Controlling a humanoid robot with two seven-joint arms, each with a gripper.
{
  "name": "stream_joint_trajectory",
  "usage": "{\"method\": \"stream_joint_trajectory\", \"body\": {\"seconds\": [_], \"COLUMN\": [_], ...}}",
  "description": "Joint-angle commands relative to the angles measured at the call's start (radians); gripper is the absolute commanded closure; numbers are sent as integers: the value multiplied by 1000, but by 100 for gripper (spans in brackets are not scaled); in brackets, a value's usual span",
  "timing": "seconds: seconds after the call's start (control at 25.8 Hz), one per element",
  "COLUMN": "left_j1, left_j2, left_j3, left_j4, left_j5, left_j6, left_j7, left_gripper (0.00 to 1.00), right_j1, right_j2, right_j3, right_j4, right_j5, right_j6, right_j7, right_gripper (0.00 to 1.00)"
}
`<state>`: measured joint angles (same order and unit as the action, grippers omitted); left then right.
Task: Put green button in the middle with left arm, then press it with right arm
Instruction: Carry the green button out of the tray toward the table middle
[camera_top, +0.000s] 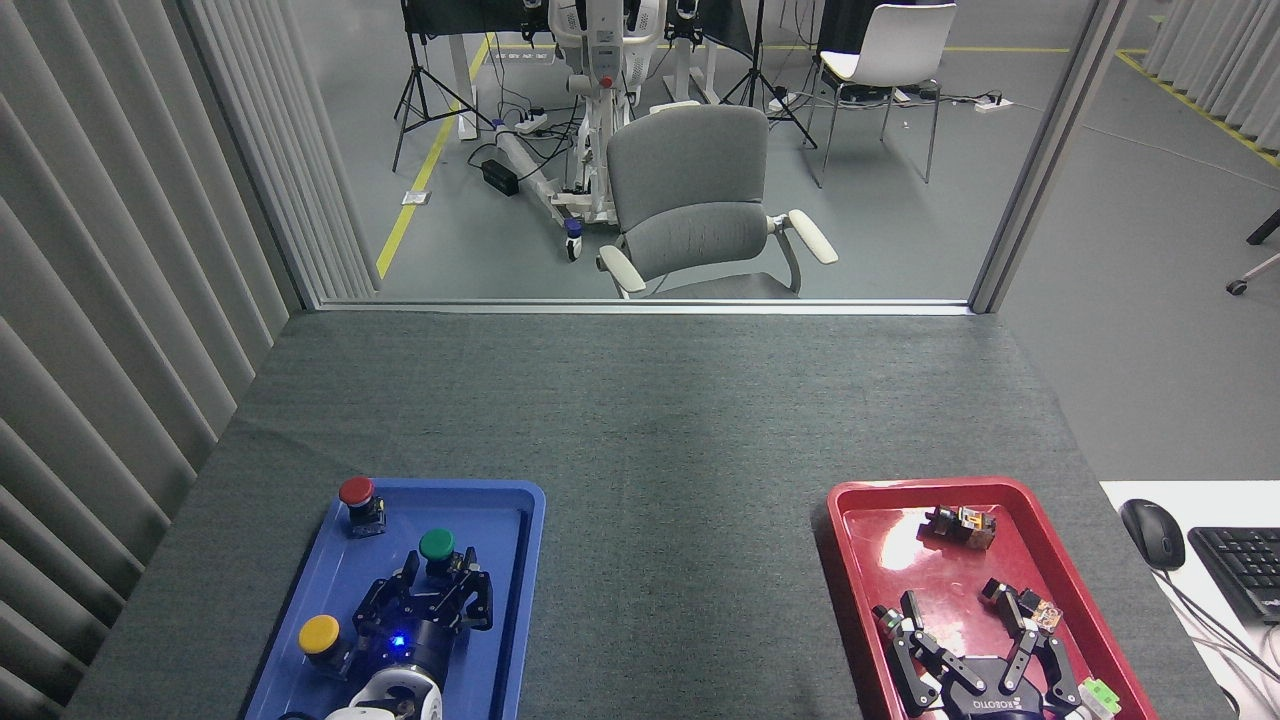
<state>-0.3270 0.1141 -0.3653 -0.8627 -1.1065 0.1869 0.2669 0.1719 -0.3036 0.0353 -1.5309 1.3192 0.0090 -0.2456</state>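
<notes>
My left pincer (441, 577) sits low inside the shallow blue plastic tray (520, 560) at the near left of the table, its black fingers (408, 577) drawn in around the short black base of the small green-capped push-button (437, 545). The fingertips stand on either side of that base, just beside it, but from this angle I cannot tell whether they are clamped on it or only close to it. A blue light glows on the pincer's body below.

The green button stands upright in the middle of the blue tray, its round cap showing clear above my fingers. A red-capped push-button (357, 492) stands near the tray's far left corner, well apart from the green one, and a yellow-capped push-button (319, 634) stands at the tray's left side, just beside my left wrist.

The dark grey felt-like table covering (680, 450) stretches between the two trays.

My right pincer (978, 625) rests over the glossy red plastic tray (838, 540) at the near right, its black fingers (1030, 625) spread apart with nothing between them. Small multicoloured blocks lie in that tray: one (960, 524) near its far end, another (1020, 603) just beside my right fingers.

A black computer mouse (1152, 533) and a black keyboard (1245, 570) lie on a white surface off the table's right edge.
</notes>
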Motion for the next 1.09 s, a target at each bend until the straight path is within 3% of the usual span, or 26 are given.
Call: {"method": "stream_joint_trajectory", "body": {"seconds": [0.0,0.23,0.39,0.54,0.66,0.74,0.89,1.05], "left_j1": [0,6,29,26,-32,-41,-35,-43], "left_j2": [1,16,30,78,52,24,-30,-119], "left_j3": [-1,-6,-17,-165,-342,-399,-409,-406], "left_j4": [2,-10,-104,-206,-185,-174,-150,-19], "left_j5": [-4,-6,-15,-81,-102,-102,-102,-89], "left_j6": [-44,-93,-158,-271,-281,-279,-262,-230], "left_j7": [9,37,38,41,41,43,46,51], "left_gripper": [57,76,78,83,84,84,84,84], "right_j1": [0,0,0,0,1,1,1,3], "right_j2": [1,1,1,1,1,1,1,1], "right_j3": [0,0,0,0,0,0,0,0], "right_j4": [0,0,0,0,0,0,0,0], "right_j5": [0,0,0,0,0,0,0,0], "right_j6": [0,0,0,2,2,2,2,2], "right_j7": [0,0,0,0,0,0,0,0], "right_gripper": [1,1,1,1,1,1,1,1]}}
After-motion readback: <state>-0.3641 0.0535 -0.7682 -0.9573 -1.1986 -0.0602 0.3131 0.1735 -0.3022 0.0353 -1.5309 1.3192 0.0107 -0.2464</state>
